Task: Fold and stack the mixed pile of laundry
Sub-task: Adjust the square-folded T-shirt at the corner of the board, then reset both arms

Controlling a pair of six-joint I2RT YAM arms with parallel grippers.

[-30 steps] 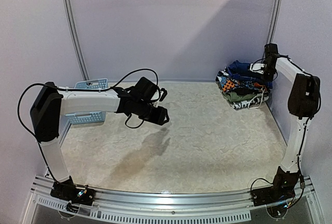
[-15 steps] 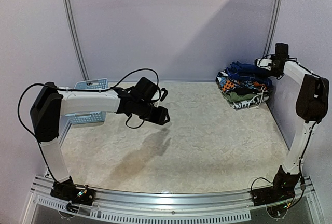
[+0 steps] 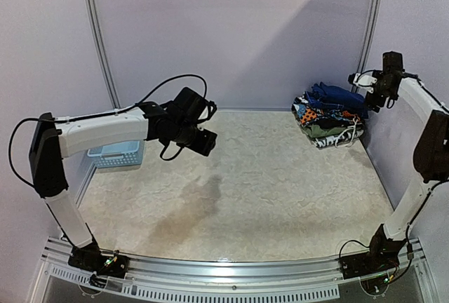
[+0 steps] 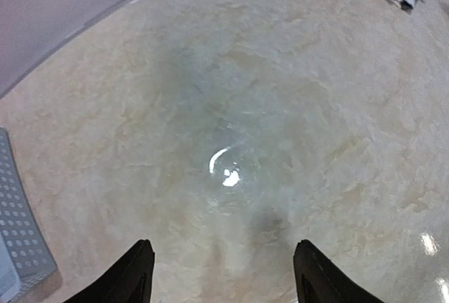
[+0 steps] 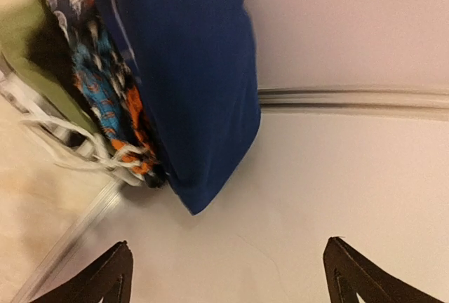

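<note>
The laundry pile [image 3: 328, 116] stands as a folded stack in the table's far right corner, against the wall. A dark blue garment [image 5: 189, 71] lies on top, over an orange-and-blue patterned piece [image 5: 105, 103], a green one [image 5: 24, 43] and white drawstrings [image 5: 59, 152]. My right gripper [image 3: 363, 80] hangs above and to the right of the stack, open [image 5: 228, 247], with nothing between its fingers. Raised over the bare table left of centre, my left gripper [image 3: 205, 142] is open [image 4: 223, 245] and empty.
A light-blue slotted basket [image 3: 116, 154] sits at the table's left edge behind the left arm; its corner [image 4: 17, 226] shows in the left wrist view. Walls close the back and right sides, tight beside the stack. The marbled tabletop [image 3: 280, 184] spreads between the arms.
The right gripper has opened wide and lifted up and to the right, off the stack. The left arm has swung back and to the left, its jaws opening wider.
</note>
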